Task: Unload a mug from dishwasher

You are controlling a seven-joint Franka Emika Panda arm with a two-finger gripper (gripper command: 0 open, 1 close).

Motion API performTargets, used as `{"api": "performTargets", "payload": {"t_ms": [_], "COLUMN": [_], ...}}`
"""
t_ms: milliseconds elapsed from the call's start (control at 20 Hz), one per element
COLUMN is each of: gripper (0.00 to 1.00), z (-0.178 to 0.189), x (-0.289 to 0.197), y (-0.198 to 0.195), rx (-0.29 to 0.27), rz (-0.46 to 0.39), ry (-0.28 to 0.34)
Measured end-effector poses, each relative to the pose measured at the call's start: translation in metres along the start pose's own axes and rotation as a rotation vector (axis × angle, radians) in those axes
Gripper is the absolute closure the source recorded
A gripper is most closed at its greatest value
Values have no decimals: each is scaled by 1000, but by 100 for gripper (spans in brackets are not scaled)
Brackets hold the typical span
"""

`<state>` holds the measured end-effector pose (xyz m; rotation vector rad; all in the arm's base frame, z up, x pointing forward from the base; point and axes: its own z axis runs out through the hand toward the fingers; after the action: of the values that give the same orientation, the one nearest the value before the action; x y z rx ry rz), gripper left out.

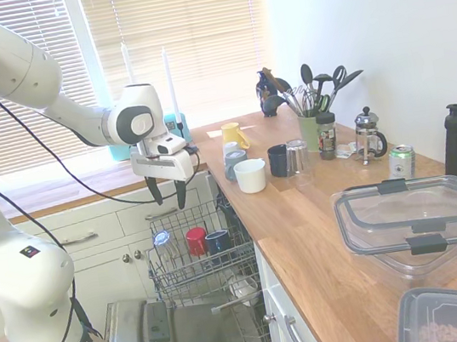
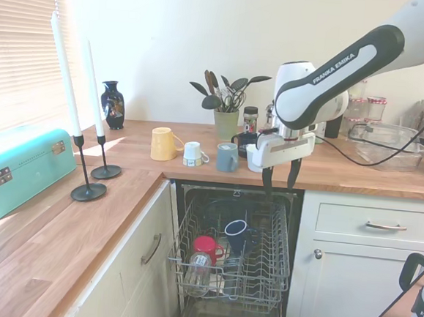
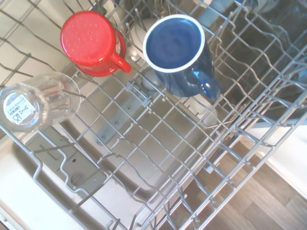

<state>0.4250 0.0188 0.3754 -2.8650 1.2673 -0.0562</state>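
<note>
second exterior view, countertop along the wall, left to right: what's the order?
Teal tin → two candlesticks → dark vase → yellow mug → white cup → grey-blue cup → gripper, hanging open above the dishwasher rack → clear container.

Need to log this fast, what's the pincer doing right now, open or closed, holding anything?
Pincer: open, holding nothing, hanging above the rack and clear of the mug.

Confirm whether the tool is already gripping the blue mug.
No: the tool hangs open above the rack, clear of the blue mug.
</note>
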Motion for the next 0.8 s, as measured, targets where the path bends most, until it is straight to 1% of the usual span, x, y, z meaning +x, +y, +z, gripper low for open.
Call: {"api": "performTargets", "payload": {"t_ms": [100, 300, 500, 800], "gripper": [0, 0, 0, 0], "z": [0, 4, 20, 57], "x": [1, -3, -12, -25], "y": [0, -5, -17, -44], "rx": [2, -9, -47, -123], "rz": [-6, -61, -127, -256], "ry": [1, 17, 33, 115]}}
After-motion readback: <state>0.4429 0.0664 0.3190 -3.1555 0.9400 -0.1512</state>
